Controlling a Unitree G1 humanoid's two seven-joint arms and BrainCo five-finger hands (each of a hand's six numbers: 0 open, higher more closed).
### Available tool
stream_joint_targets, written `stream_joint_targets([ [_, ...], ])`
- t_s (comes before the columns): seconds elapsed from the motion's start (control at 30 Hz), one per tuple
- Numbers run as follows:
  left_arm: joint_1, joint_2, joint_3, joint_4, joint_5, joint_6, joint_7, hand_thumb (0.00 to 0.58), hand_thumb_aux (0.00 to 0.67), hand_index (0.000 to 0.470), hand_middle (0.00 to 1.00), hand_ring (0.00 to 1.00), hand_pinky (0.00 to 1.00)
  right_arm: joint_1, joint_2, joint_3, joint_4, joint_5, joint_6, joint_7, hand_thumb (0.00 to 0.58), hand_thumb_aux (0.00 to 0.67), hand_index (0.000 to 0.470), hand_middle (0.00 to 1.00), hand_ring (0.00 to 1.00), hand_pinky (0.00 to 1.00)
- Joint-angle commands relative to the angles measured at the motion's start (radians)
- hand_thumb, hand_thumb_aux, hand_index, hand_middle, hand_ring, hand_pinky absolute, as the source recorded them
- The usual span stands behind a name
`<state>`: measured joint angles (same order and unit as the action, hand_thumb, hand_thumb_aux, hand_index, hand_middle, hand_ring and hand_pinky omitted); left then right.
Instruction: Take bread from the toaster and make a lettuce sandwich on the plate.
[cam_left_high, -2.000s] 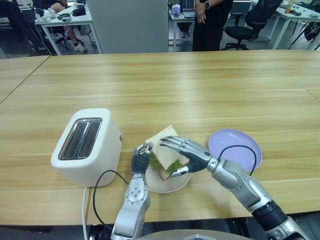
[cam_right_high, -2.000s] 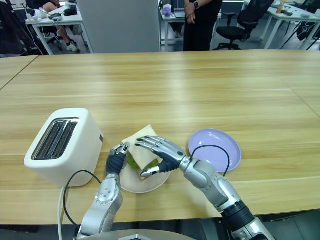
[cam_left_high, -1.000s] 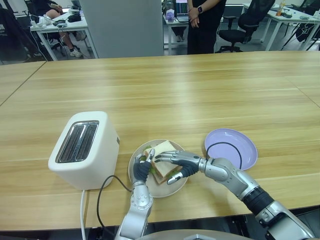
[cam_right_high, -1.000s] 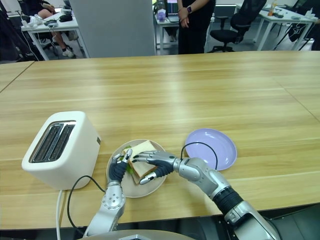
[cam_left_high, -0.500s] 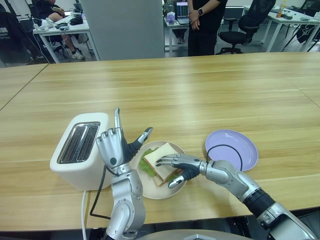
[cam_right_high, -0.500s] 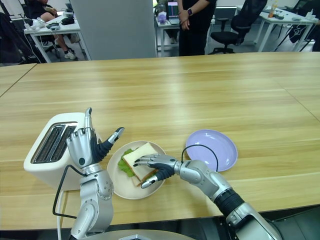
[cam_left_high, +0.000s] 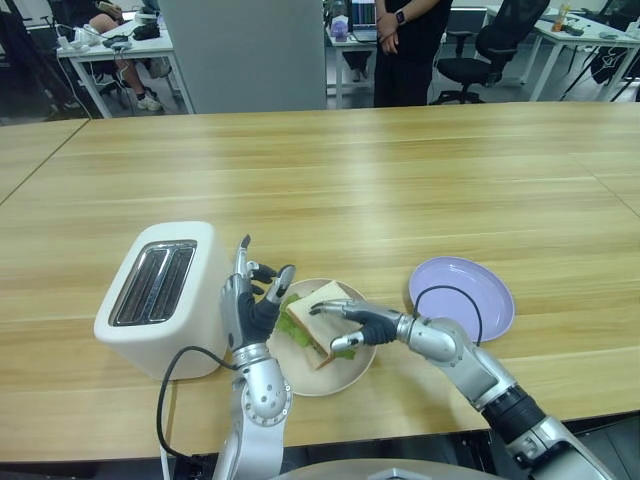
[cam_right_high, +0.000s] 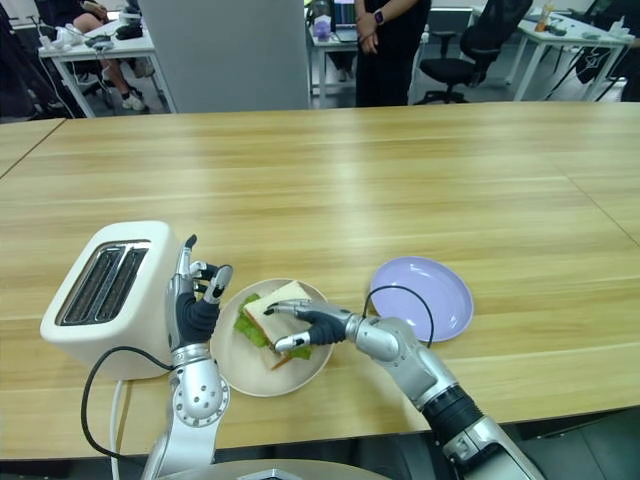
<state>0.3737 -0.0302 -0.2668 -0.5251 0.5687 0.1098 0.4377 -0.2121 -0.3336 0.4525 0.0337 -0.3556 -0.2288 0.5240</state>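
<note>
A sandwich (cam_left_high: 322, 318) of pale bread with green lettuce (cam_left_high: 292, 327) showing at its left edge lies on a beige plate (cam_left_high: 318, 384) near the table's front edge. My right hand (cam_left_high: 356, 325) is above the sandwich's right side, fingers stretched out over the top slice and thumb at its lower edge. My left hand (cam_left_high: 250, 304) is held upright between the plate and the white toaster (cam_left_high: 160, 298), index finger and thumb extended, other fingers curled, and holding nothing. The toaster's two slots (cam_left_high: 155, 282) look dark, with no bread sticking out.
An empty purple plate (cam_left_high: 470, 277) lies to the right of the beige plate. The toaster's cord (cam_left_high: 182, 362) loops over the table's front edge beside my left arm. Bare wooden table stretches behind the plates.
My left hand has risen from its low position by the plate's left rim and is held upright between the plate and the toaster. My right hand is moving above the sandwich.
</note>
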Motion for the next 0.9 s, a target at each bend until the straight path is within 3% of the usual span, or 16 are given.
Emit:
stream_joint_targets([
  [0.03, 0.070, 0.030, -0.009, -0.066, -0.202, -0.142, -0.111, 0.058, 0.034, 0.023, 0.90, 0.90, 0.90, 0.018, 0.015, -0.132, -0.222, 0.177, 0.197, 0.044, 0.000, 0.000, 0.000, 0.21, 0.21, 0.21],
  [0.07, 0.092, 0.041, -0.010, -0.079, -0.239, -0.167, -0.139, 0.223, 0.145, 0.099, 0.99, 0.99, 0.99, 0.030, 0.018, -0.149, -0.266, 0.212, 0.235, 0.052, 0.000, 0.000, 0.000, 0.49, 0.49, 0.49],
  [0.1, 0.118, 0.059, -0.018, -0.094, -0.278, -0.189, -0.175, 0.443, 0.344, 0.236, 1.00, 1.00, 1.00, 0.048, 0.022, -0.167, -0.311, 0.250, 0.274, 0.057, 0.000, 0.000, 0.000, 0.65, 0.65, 0.65],
  [0.13, 0.145, 0.075, -0.022, -0.109, -0.302, -0.207, -0.200, 0.484, 0.397, 0.272, 1.00, 1.00, 1.00, 0.069, 0.023, -0.180, -0.350, 0.283, 0.304, 0.062, 0.227, 0.147, 0.101, 0.75, 0.75, 0.75],
  [0.17, 0.173, 0.092, -0.027, -0.125, -0.332, -0.217, -0.231, 0.580, 0.670, 0.460, 1.00, 1.00, 1.00, 0.092, 0.019, -0.188, -0.386, 0.310, 0.327, 0.068, 0.580, 0.670, 0.460, 0.94, 0.94, 0.94],
  [0.2, 0.209, 0.124, -0.040, -0.144, -0.350, -0.229, -0.271, 0.580, 0.670, 0.460, 0.99, 0.99, 0.99, 0.122, 0.011, -0.195, -0.423, 0.340, 0.342, 0.078, 0.580, 0.670, 0.460, 1.00, 1.00, 1.00],
  [0.23, 0.246, 0.160, -0.056, -0.161, -0.355, -0.243, -0.307, 0.580, 0.670, 0.460, 0.84, 0.84, 0.84, 0.154, 0.000, -0.199, -0.459, 0.363, 0.351, 0.087, 0.580, 0.670, 0.460, 1.00, 1.00, 1.00],
  [0.27, 0.278, 0.190, -0.071, -0.174, -0.361, -0.249, -0.338, 0.580, 0.670, 0.460, 0.77, 0.77, 0.77, 0.182, -0.010, -0.200, -0.491, 0.381, 0.360, 0.095, 0.580, 0.670, 0.460, 1.00, 1.00, 1.00],
  [0.37, 0.399, 0.278, -0.125, -0.210, -0.406, -0.240, -0.426, 0.580, 0.670, 0.460, 0.31, 0.31, 0.31, 0.318, -0.053, -0.182, -0.605, 0.463, 0.409, 0.131, 0.580, 0.670, 0.460, 1.00, 1.00, 1.00],
  [0.4, 0.438, 0.302, -0.138, -0.215, -0.426, -0.245, -0.448, 0.580, 0.670, 0.460, 0.31, 0.31, 0.31, 0.374, -0.073, -0.165, -0.635, 0.483, 0.424, 0.144, 0.580, 0.670, 0.460, 1.00, 1.00, 1.00],
  [0.47, 0.499, 0.341, -0.155, -0.212, -0.460, -0.253, -0.485, 0.580, 0.670, 0.460, 0.58, 0.58, 0.58, 0.479, -0.109, -0.126, -0.659, 0.487, 0.432, 0.155, 0.580, 0.670, 0.460, 1.00, 1.00, 1.00],
  [0.5, 0.523, 0.359, -0.165, -0.204, -0.460, -0.254, -0.501, 0.580, 0.670, 0.460, 0.58, 0.58, 0.58, 0.520, -0.125, -0.108, -0.655, 0.475, 0.425, 0.156, 0.580, 0.670, 0.460, 1.00, 1.00, 1.00],
  [0.53, 0.544, 0.379, -0.177, -0.192, -0.468, -0.246, -0.523, 0.580, 0.670, 0.460, 0.81, 0.81, 0.81, 0.555, -0.137, -0.093, -0.646, 0.461, 0.415, 0.152, 0.580, 0.670, 0.460, 1.00, 1.00, 1.00],
  [0.57, 0.559, 0.401, -0.186, -0.175, -0.458, -0.231, -0.543, 0.580, 0.670, 0.460, 0.92, 0.92, 0.92, 0.579, -0.145, -0.082, -0.637, 0.453, 0.409, 0.147, 0.580, 0.670, 0.460, 1.00, 1.00, 1.00],
  [0.7, 0.561, 0.443, -0.186, -0.063, -0.403, -0.145, -0.570, 0.580, 0.670, 0.460, 0.99, 0.99, 0.99, 0.606, -0.151, -0.048, -0.570, 0.407, 0.389, 0.125, 0.580, 0.670, 0.460, 1.00, 1.00, 1.00],
  [0.9, 0.445, 0.357, -0.130, 0.033, -0.402, -0.061, -0.537, 0.580, 0.670, 0.460, 1.00, 1.00, 1.00, 0.549, -0.122, -0.005, -0.408, 0.317, 0.376, 0.075, 0.580, 0.670, 0.460, 1.00, 1.00, 1.00],
])
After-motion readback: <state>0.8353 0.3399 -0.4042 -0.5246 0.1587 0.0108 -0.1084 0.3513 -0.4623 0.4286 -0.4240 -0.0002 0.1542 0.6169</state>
